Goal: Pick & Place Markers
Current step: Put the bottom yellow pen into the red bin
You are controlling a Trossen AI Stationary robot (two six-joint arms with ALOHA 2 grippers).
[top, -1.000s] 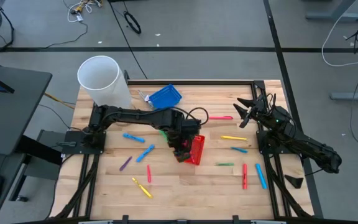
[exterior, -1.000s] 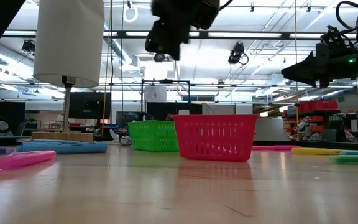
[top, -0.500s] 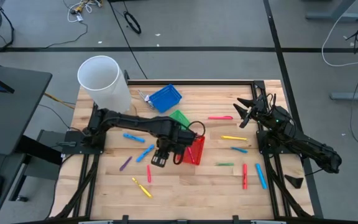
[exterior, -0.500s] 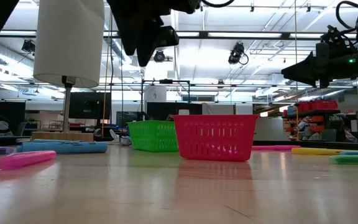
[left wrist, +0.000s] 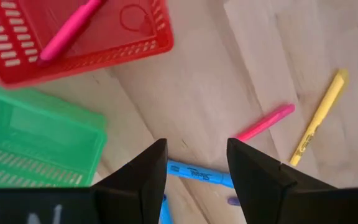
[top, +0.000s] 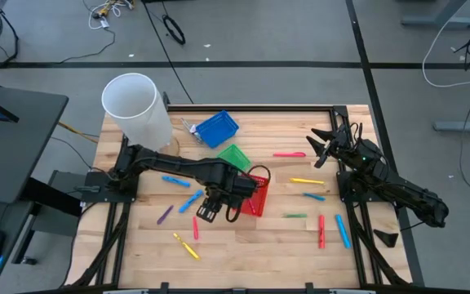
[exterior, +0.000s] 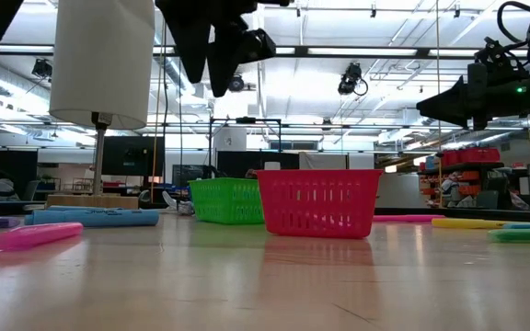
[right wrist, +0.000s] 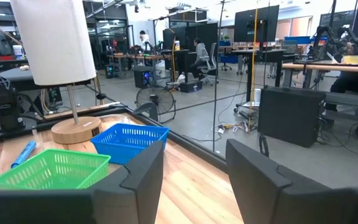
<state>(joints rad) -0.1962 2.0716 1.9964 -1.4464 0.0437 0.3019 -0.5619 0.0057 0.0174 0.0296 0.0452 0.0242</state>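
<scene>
Markers lie scattered on the wooden table: blue ones (top: 190, 201), a purple one (top: 165, 214), a red one (top: 195, 227) and a yellow one (top: 186, 246) left of the red basket (top: 256, 197); pink (top: 289, 153), yellow (top: 307, 180), green (top: 295, 216), red (top: 321, 230) and blue (top: 343, 230) ones to its right. A pink marker (left wrist: 67, 32) lies inside the red basket (left wrist: 98, 53). My left gripper (top: 206, 213) hangs open and empty above the table just left of that basket, over the blue marker (left wrist: 197, 176). My right gripper (top: 321, 148) waits open, raised at the table's far right.
A green basket (top: 235, 155) and a blue basket (top: 216, 128) stand beyond the red one. A lamp with a white shade on a wooden base (top: 137, 106) rises at the far left corner. Bare wood shows along the near edge in the middle.
My left gripper has swung from above the red basket toward the table's left and a little toward the near edge, staying high over the table. The baskets, the markers and the right arm have kept still.
</scene>
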